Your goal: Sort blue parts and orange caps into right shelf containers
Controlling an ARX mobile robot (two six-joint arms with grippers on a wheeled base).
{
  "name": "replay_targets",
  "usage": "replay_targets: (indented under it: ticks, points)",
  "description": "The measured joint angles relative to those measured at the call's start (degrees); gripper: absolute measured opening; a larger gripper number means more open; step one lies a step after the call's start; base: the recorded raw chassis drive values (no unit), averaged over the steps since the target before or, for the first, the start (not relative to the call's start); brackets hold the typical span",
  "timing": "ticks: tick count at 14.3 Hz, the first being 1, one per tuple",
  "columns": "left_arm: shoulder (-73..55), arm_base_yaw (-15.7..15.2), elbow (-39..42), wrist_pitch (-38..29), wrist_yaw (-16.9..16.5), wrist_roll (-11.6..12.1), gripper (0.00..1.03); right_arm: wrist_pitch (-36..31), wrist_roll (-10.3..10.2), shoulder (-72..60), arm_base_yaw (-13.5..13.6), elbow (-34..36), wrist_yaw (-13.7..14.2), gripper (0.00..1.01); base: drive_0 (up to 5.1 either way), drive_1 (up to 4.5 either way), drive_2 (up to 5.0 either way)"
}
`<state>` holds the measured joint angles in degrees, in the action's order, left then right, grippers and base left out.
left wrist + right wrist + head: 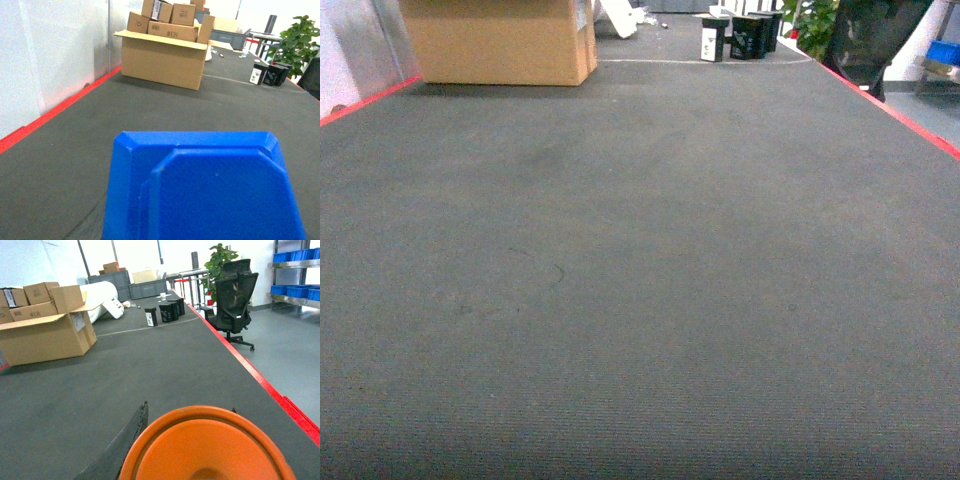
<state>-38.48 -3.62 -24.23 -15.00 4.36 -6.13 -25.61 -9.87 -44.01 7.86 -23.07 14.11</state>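
Observation:
A blue part (210, 190) with chamfered corners fills the lower half of the left wrist view, right at the camera and above the dark grey surface. It hides my left gripper's fingers, which seem shut on it. An orange cap (205, 450), round with a raised rim, sits between the two dark fingers (127, 440) of my right gripper (190, 407), which is shut on it. Blue containers (295, 290) stand on a metal shelf at the far right. Neither gripper nor held piece shows in the head view.
The dark grey surface (640, 280) has a red edge (270, 390) on the right and another (45, 117) along the left wall. Cardboard boxes (162, 55) stand at the far left, small black boxes (740, 38) at the far end, and an office chair (232, 300) beyond the right edge.

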Motion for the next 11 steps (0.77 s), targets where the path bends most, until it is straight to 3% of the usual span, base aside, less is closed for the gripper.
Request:
replay_targets:
  ticks: [1, 2, 3, 4, 5, 6, 11]
  points:
    - [-0.39, 0.0, 0.0, 0.46, -0.48, 0.09, 0.42, 1.07, 0.09, -0.7, -0.02, 0.0, -0.37, 0.42, 0.0, 0.0, 0.0]
    - [0.0, -0.96, 1.05, -0.07, -6.03, 2.03, 0.42, 5.07, 3.19, 0.55, -1.53, 0.72, -5.66, 0.42, 0.0, 0.0, 0.0]
    - [1.99, 1.29, 3.58, -0.81, -4.9, 3.58, 0.42, 4.39, 6.05, 2.91, -2.34, 3.58, -8.09, 0.42, 0.0, 0.0, 0.0]
    - [4.39, 4.04, 6.78, -1.42, -5.05, 4.72, 0.42, 3.67, 7.45, 4.74, -3.04, 5.92, -8.83, 0.42, 0.0, 0.0, 0.0]
    - [5.73, 4.09, 8.55, -2.03, -4.94, 5.09, 0.42, 3.43, 8.24, 6.43, -5.11, 7.72, -12.52, 0.42, 0.0, 0.0, 0.0]
    - [7.04, 3.45, 10.54, -2.36, -4.13, 5.11, 0.42, 3.19, 8.5, 8.07, -7.89, 9.75, -13.49, 0.42, 0.0, 0.0, 0.0]
    - [14.32, 3.63, 17.33, -1.95, -4.33, 5.11, 0.42, 4.52, 9.07, 15.82, -7.87, 16.5, -14.12, 0.42, 0.0, 0.0, 0.0]
